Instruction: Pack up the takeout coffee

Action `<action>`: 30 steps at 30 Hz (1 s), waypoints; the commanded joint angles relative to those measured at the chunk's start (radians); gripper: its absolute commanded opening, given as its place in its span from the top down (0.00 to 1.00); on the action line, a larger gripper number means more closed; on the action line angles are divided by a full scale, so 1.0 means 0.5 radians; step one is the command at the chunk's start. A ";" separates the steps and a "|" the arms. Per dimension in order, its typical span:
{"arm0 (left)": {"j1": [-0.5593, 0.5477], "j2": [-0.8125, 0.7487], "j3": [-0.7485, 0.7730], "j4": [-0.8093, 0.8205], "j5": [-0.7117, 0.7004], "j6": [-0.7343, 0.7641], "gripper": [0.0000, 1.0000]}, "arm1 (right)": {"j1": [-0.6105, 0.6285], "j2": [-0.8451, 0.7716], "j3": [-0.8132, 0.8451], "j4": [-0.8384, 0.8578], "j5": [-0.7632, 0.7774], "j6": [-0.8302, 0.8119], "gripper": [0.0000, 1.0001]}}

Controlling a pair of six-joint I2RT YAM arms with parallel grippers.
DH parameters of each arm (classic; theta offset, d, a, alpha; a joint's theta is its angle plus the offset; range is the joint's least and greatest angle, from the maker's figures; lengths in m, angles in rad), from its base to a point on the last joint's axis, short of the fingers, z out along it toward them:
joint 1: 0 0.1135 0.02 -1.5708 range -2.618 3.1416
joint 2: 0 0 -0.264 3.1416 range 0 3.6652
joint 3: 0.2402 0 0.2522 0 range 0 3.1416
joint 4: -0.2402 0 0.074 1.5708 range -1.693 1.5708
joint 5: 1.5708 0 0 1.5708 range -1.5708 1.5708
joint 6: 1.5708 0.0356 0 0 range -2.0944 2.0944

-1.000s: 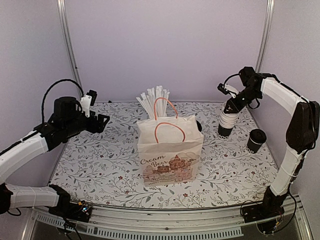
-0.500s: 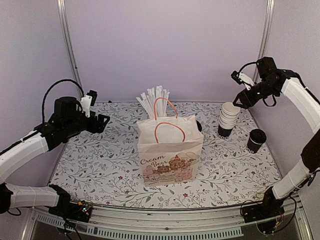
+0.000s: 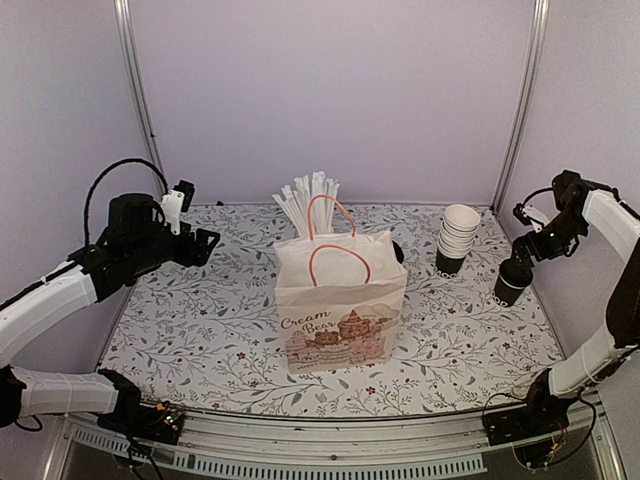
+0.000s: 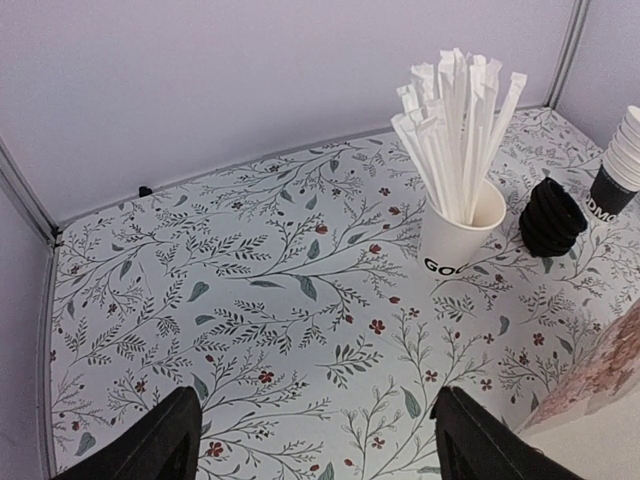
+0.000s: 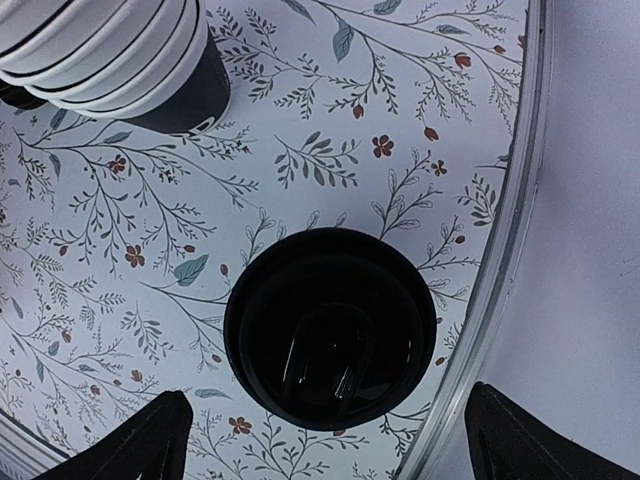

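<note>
Swinging away from the stack of lidless cups (image 3: 457,238), the right gripper (image 3: 522,258) has dropped to hover over the takeout coffee (image 3: 511,283), jaws spread wide and empty. Nothing is packed yet: the lidded cup stands on the table (image 3: 200,330) near its right edge, well apart from the paper bag (image 3: 340,310). The wrist view shows it centred between the fingers, untouched; grasping, carrying and bagging remain

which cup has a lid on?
The lone black cup at far right, directly below the open right end effector. The stacked cups show open white insides; the white cup holds straws.
</note>
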 commanded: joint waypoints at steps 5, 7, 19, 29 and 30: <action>0.022 -0.011 0.010 0.013 -0.004 0.013 0.18 | -0.003 0.182 0.057 0.010 -0.006 0.072 0.02; 0.021 -0.013 0.012 0.013 -0.002 0.012 0.18 | -0.002 0.251 0.068 0.002 -0.021 0.082 0.03; 0.022 -0.022 0.013 0.011 -0.005 0.015 0.18 | -0.003 0.378 0.122 0.023 0.016 0.113 0.20; 0.021 -0.022 0.010 0.009 -0.011 0.015 0.18 | 0.023 0.309 0.143 0.040 0.125 0.085 0.01; 0.022 -0.023 0.012 0.010 -0.011 0.015 0.18 | 0.028 0.305 0.146 0.035 0.123 0.081 0.01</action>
